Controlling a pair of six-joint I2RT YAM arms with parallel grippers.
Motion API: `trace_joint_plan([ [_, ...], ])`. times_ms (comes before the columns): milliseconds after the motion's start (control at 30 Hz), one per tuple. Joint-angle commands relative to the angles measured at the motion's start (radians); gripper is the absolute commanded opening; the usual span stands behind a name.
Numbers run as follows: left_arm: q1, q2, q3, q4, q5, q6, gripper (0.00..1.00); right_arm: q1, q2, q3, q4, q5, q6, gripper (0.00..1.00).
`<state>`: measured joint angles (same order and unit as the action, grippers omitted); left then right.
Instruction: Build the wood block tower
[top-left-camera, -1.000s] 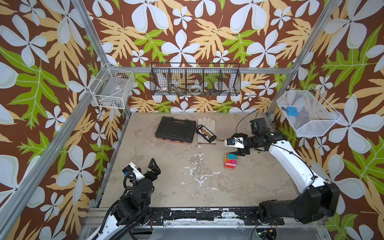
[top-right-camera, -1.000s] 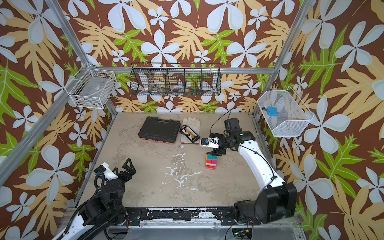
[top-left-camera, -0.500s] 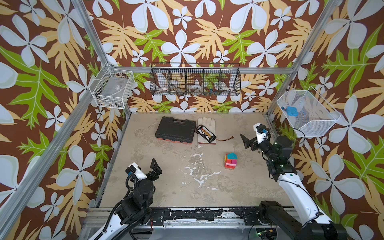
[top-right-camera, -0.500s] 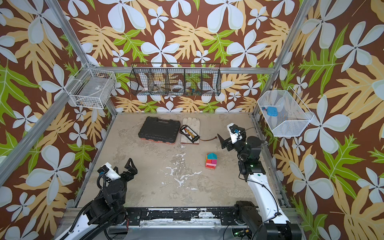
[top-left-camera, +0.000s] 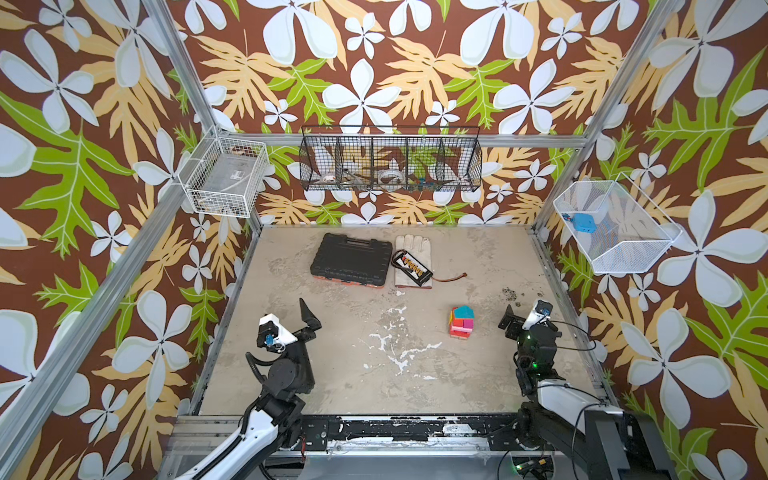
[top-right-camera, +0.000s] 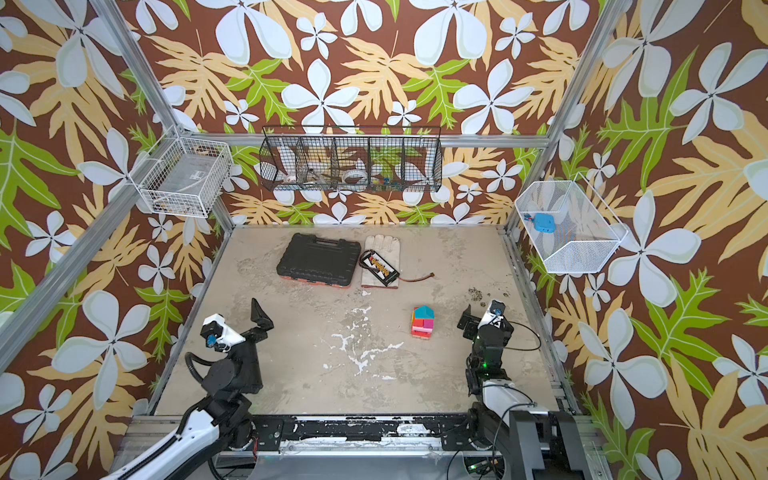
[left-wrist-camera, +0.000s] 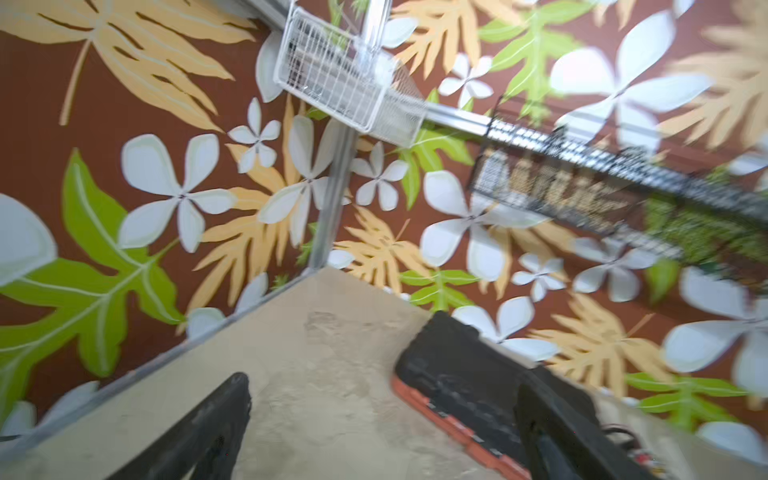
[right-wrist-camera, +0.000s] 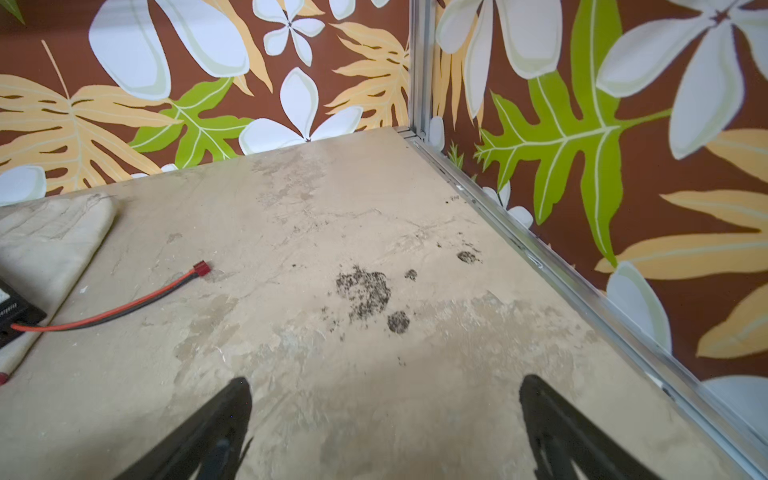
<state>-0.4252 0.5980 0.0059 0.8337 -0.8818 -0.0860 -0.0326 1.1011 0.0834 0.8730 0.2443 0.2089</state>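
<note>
The tower (top-left-camera: 460, 322) (top-right-camera: 422, 321) of wood blocks stands alone on the table, right of centre, in both top views. It has a tan base, red, pink, magenta and yellow pieces in the middle, and a teal piece on top. My right gripper (top-left-camera: 523, 318) (top-right-camera: 482, 320) (right-wrist-camera: 384, 380) is open and empty, a short way right of the tower and apart from it. My left gripper (top-left-camera: 291, 322) (top-right-camera: 239, 322) (left-wrist-camera: 384, 382) is open and empty at the front left, far from the tower. Neither wrist view shows the tower.
At the back of the table lie a black ribbed case (top-left-camera: 351, 259) (left-wrist-camera: 465, 386), a pale work glove (top-left-camera: 413, 253) and a battery pack (top-left-camera: 413, 266) with a red wire (right-wrist-camera: 112, 311). Wire baskets (top-left-camera: 390, 164) hang on the walls. Dark specks (right-wrist-camera: 365, 291) mark the table ahead of my right gripper.
My right arm has drawn back from above the tower to the right side, and its jaws have opened fully. The tower stands free. The left arm has shifted only slightly.
</note>
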Motion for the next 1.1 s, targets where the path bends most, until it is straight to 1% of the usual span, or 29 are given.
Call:
trace_joint_plan([
  [0, 0.156, 0.199, 0.020, 0.096, 0.220, -0.068, 1.00, 0.003, 0.052, 0.010, 0.164, 0.022, 0.004, 1.00],
  [67, 0.186, 0.370, 0.015, 0.213, 0.226, -0.009, 1.00, 0.010, 0.063, -0.017, 0.244, 0.014, -0.021, 1.00],
  [100, 0.189, 0.459, -0.004, 0.320, 0.208, 0.020, 1.00, 0.014, 0.080, -0.029, 0.288, 0.015, -0.034, 1.00],
  [133, 0.186, 0.552, 0.001, 0.441, 0.135, 0.033, 1.00, 0.014, 0.119, -0.040, 0.347, 0.014, -0.042, 1.00],
  [167, 0.173, 0.589, 0.023, 0.451, 0.140, 0.057, 1.00, 0.012, 0.195, -0.049, 0.435, 0.017, -0.031, 1.00],
  [200, 0.175, 0.602, 0.039, 0.440, 0.207, 0.075, 1.00, 0.010, 0.263, -0.042, 0.503, -0.019, -0.056, 1.00],
  [233, 0.175, 0.619, 0.050, 0.432, 0.234, 0.080, 1.00, 0.011, 0.294, -0.011, 0.458, -0.075, -0.073, 1.00],
  [300, 0.180, 0.669, 0.056, 0.480, 0.261, 0.078, 1.00, 0.033, 0.397, 0.058, 0.477, -0.145, -0.135, 1.00],
  [333, 0.196, 0.714, 0.046, 0.550, 0.301, 0.071, 1.00, 0.038, 0.390, 0.083, 0.417, -0.161, -0.144, 1.00],
  [367, 0.200, 0.776, 0.041, 0.627, 0.328, 0.084, 1.00, 0.035, 0.354, 0.105, 0.319, -0.167, -0.138, 1.00],
  [400, 0.203, 0.833, 0.048, 0.700, 0.339, 0.114, 1.00, 0.031, 0.364, 0.092, 0.365, -0.175, -0.132, 1.00],
  [433, 0.204, 0.838, 0.054, 0.682, 0.341, 0.110, 1.00, 0.030, 0.377, 0.082, 0.402, -0.174, -0.137, 1.00],
  [467, 0.222, 0.790, 0.066, 0.575, 0.375, 0.069, 1.00, 0.030, 0.361, 0.090, 0.359, -0.174, -0.131, 1.00],
  [500, 0.247, 0.770, 0.077, 0.521, 0.412, 0.043, 1.00, 0.030, 0.357, 0.098, 0.341, -0.171, -0.131, 1.00],
  [533, 0.254, 0.796, 0.085, 0.536, 0.424, 0.046, 1.00, 0.029, 0.368, 0.091, 0.373, -0.171, -0.133, 1.00],
  [567, 0.257, 0.853, 0.102, 0.563, 0.443, 0.059, 1.00, 0.030, 0.360, 0.094, 0.351, -0.170, -0.133, 1.00],
  [600, 0.260, 0.908, 0.103, 0.644, 0.441, 0.084, 1.00, 0.031, 0.357, 0.097, 0.345, -0.168, -0.133, 1.00],
  [667, 0.279, 0.832, 0.125, 0.465, 0.460, 0.020, 1.00, 0.036, 0.357, 0.100, 0.339, -0.157, -0.135, 1.00],
  [700, 0.285, 0.872, 0.114, 0.552, 0.456, 0.041, 1.00, 0.039, 0.365, 0.100, 0.345, -0.153, -0.138, 1.00],
  [733, 0.283, 0.889, 0.110, 0.601, 0.452, 0.052, 1.00, 0.042, 0.363, 0.100, 0.345, -0.146, -0.141, 1.00],
  [767, 0.284, 0.856, 0.122, 0.514, 0.459, 0.025, 1.00, 0.042, 0.362, 0.104, 0.337, -0.145, -0.140, 1.00],
  [800, 0.284, 0.841, 0.124, 0.485, 0.462, 0.020, 1.00, 0.043, 0.365, 0.100, 0.346, -0.145, -0.141, 1.00],
  [867, 0.285, 0.883, 0.111, 0.585, 0.453, 0.047, 1.00, 0.045, 0.363, 0.102, 0.341, -0.142, -0.141, 1.00],
  [900, 0.285, 0.857, 0.118, 0.521, 0.455, 0.027, 1.00, 0.047, 0.363, 0.103, 0.339, -0.137, -0.143, 1.00],
  [933, 0.284, 0.848, 0.124, 0.495, 0.459, 0.022, 1.00, 0.049, 0.362, 0.104, 0.336, -0.132, -0.144, 1.00],
  [1000, 0.285, 0.876, 0.115, 0.567, 0.455, 0.045, 1.00, 0.061, 0.363, 0.107, 0.334, -0.114, -0.151, 1.00],
  [1067, 0.285, 0.859, 0.120, 0.523, 0.456, 0.032, 1.00, 0.063, 0.364, 0.107, 0.334, -0.108, -0.152, 1.00],
])
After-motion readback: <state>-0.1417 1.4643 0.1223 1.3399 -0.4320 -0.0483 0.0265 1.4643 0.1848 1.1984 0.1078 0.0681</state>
